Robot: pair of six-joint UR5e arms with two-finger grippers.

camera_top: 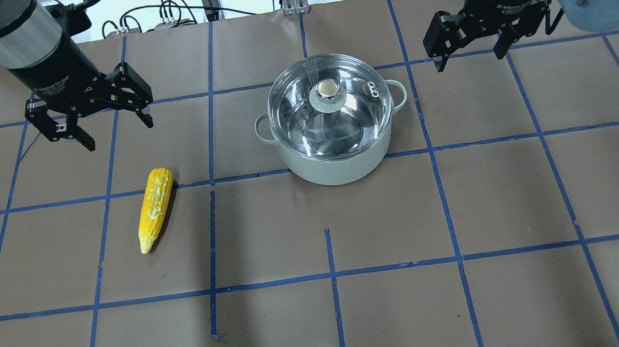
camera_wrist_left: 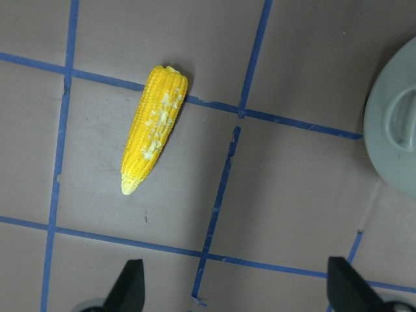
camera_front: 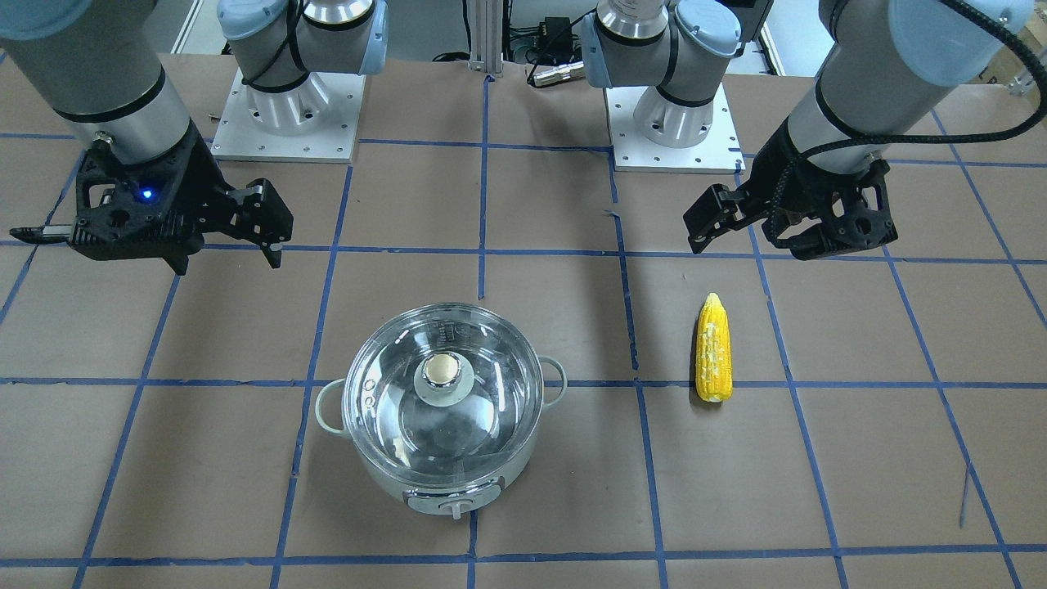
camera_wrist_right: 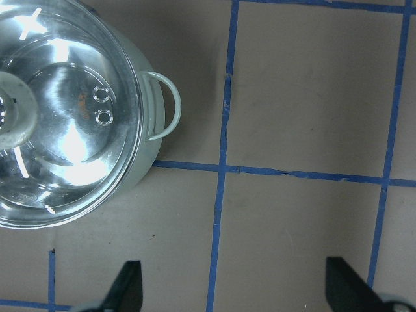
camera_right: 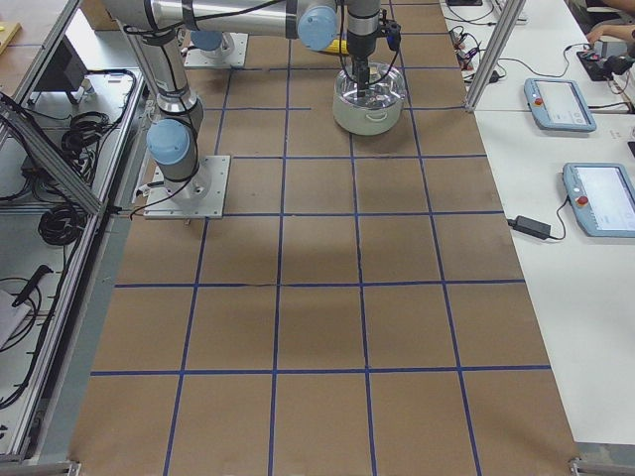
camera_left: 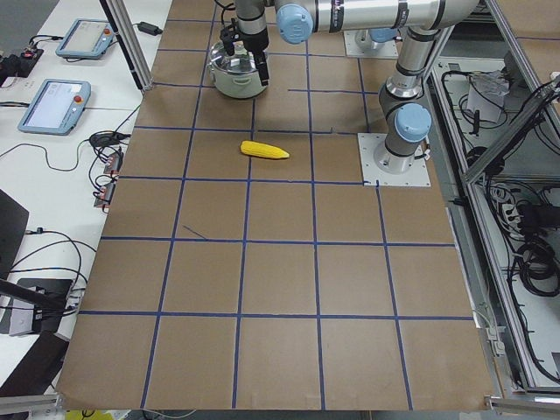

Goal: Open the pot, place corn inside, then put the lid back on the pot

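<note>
Pale-green-grey round electric pot [camera_top: 337, 162] on brown gridded table [camera_top: 463, 209], clear domed glass lid [camera_top: 304, 122] seated on top. Yellow toy corn cob [camera_top: 156, 210] lying flat, well apart. Left gripper [camera_top: 120, 135] and right gripper [camera_top: 470, 62]: raised, fingers apart, empty.

overhead and front views face each other, sharing the pot [camera_top: 338, 170]; side views far, wrist cameras close, downward.
</note>
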